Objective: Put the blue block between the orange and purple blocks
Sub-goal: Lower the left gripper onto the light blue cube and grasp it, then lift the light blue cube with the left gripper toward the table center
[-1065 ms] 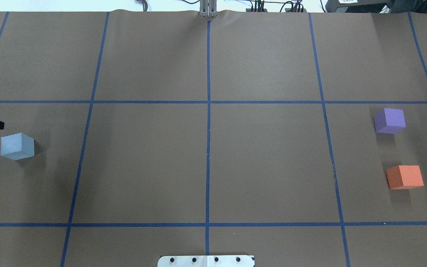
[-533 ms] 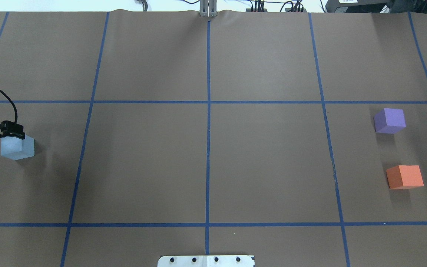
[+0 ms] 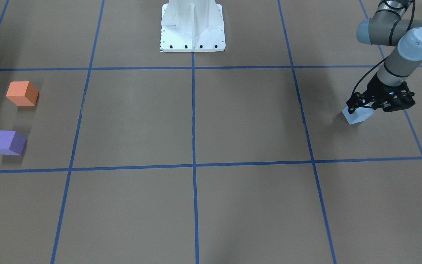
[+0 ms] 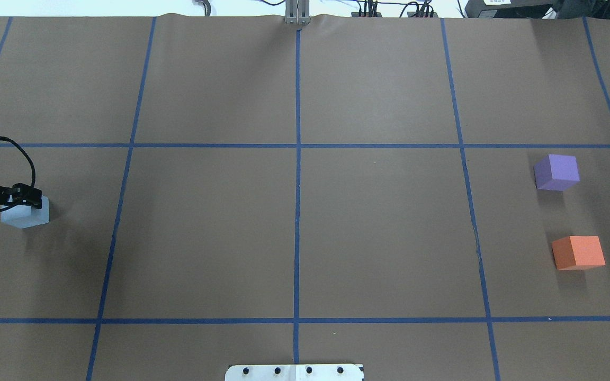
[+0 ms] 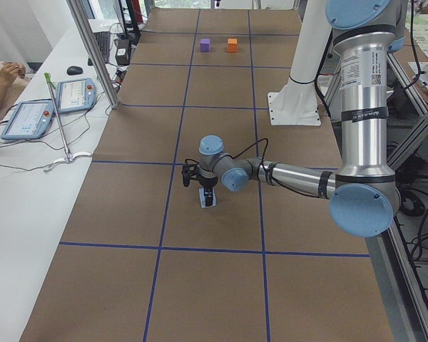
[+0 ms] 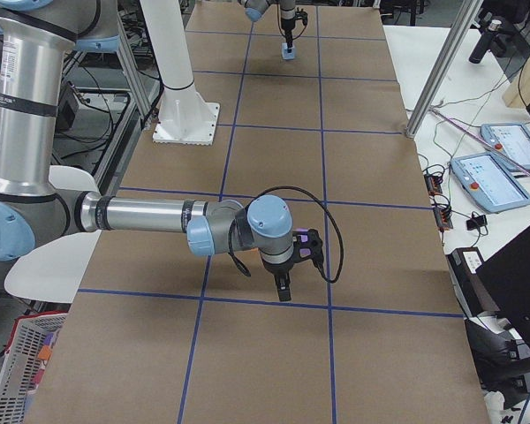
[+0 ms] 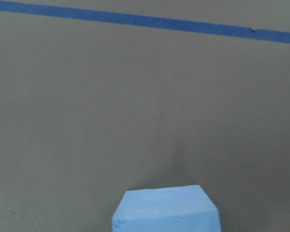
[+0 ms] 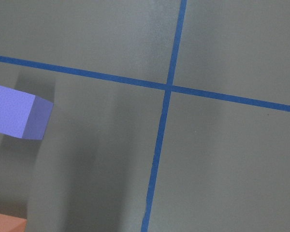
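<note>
The light blue block [image 4: 29, 218] sits at the table's left side; it also shows in the front view [image 3: 357, 116] and at the bottom edge of the left wrist view [image 7: 165, 210]. My left gripper [image 4: 21, 200] hangs right over it, its fingers spread open around the block's top [image 3: 366, 107]. The purple block [image 4: 556, 172] and the orange block [image 4: 579, 252] stand apart at the far right, with a gap between them. My right gripper [image 6: 283, 290] hovers near those two blocks and shows only in the exterior right view, so I cannot tell whether it is open or closed.
The brown table cover [image 4: 379, 233] carries a grid of blue tape lines [image 4: 297, 211]. The white robot base [image 3: 192, 25] stands at the robot-side edge. Operators' tablets [image 5: 28, 117] lie on a side bench beyond the table.
My left gripper has come in from the left edge and moved right, onto the top of the blue block. The three blocks have not moved.
</note>
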